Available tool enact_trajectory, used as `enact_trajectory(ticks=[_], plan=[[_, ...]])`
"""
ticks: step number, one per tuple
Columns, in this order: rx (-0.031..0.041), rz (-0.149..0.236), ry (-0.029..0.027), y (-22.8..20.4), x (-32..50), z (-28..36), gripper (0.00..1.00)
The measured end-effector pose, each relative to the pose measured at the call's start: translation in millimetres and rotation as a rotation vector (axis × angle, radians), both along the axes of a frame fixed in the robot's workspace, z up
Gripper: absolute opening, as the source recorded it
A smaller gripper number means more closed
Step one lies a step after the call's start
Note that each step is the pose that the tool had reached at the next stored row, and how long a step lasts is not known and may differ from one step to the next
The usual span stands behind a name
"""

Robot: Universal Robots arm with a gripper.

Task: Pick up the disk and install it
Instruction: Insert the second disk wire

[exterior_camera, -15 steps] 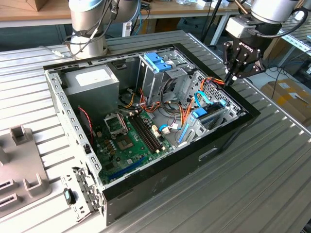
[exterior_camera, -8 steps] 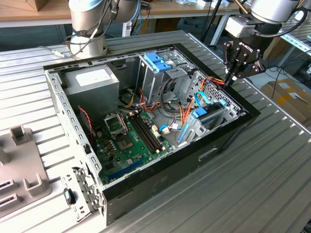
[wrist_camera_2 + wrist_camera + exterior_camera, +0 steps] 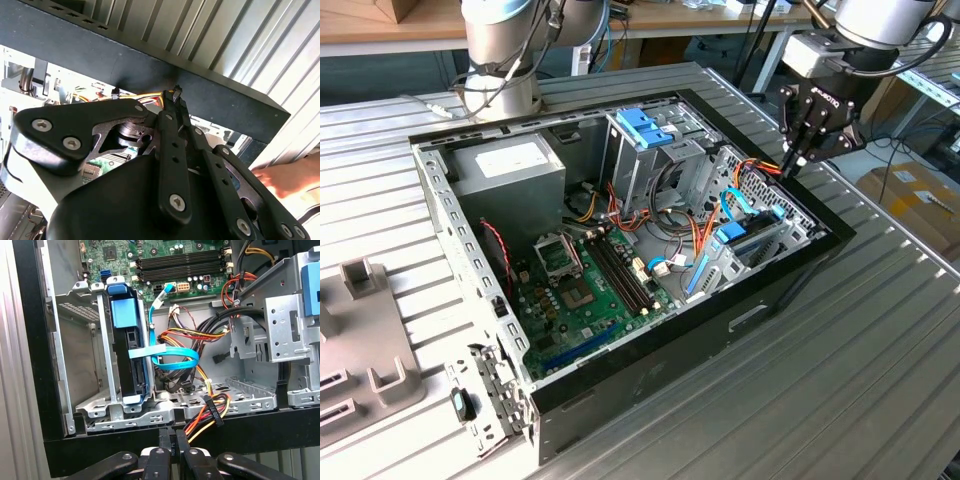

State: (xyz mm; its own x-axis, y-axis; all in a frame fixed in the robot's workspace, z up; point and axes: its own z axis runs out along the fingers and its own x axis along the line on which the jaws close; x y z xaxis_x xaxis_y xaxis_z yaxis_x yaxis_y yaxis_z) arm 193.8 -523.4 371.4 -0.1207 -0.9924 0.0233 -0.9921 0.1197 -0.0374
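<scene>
Open computer case (image 3: 790, 285) lying on a ribbed metal counter (image 3: 880, 360), motherboard (image 3: 585, 295) exposed. Black robot hand (image 3: 788, 163) poised above the case's far wall at the exterior view's right, fingers (image 3: 172, 440) nearly closed, holding orange-yellow wires. In the first wrist view, disk (image 3: 131, 357) in its light-blue carrier standing on edge inside a metal bay (image 3: 102, 410), beside a blue ribbon cable (image 3: 175, 357) and orange-yellow wires (image 3: 210, 412).

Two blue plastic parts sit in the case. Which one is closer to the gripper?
The disk, standing on edge in its light-blue carrier by the case wall just below the gripper. The blue bracket caps the tall metal drive cage, farther toward the exterior view's left.
</scene>
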Motion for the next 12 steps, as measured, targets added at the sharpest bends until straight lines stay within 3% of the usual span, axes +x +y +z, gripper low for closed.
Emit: enact_trajectory(ticks=[6,7,9,12], plan=[[0.0004,0.0,-0.0055,0.0,-4.2,1.6,0.16],[0.0006,0.0,-0.0103,0.0,-5.4,2.5,0.16],[0.0004,0.0,-0.0256,-0.1,-9.6,3.8,0.16],[0.0005,0.0,-0.0378,-0.5,-13.8,3.9,0.16]])
